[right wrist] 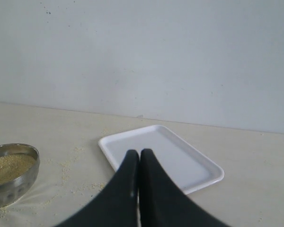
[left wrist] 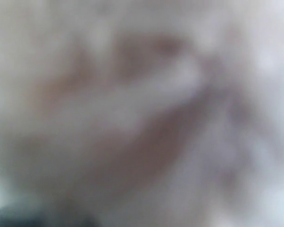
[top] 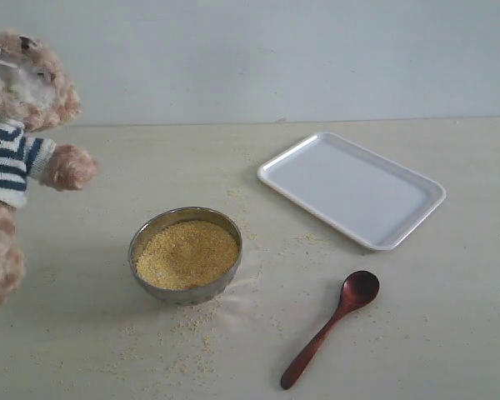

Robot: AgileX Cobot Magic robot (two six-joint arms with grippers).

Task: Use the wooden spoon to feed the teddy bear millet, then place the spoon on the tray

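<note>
The teddy bear is held; your wooden spoon lies untouched at four o'clock of the millet. Right gripper is pressed together and empty; left gripper has the bear, but how far open or closed it is, cannot tell.

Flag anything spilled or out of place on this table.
Millet grains lie scattered on the table around the bowl, thickest in front of it, with some toward the tray: a spill. Nothing else looks odd.

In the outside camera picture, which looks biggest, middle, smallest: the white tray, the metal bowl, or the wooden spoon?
1. Flat white rectangular tray.
2. Round metal bowl of yellow millet.
3. Slim dark wooden spoon: long, but thinnest.
</note>
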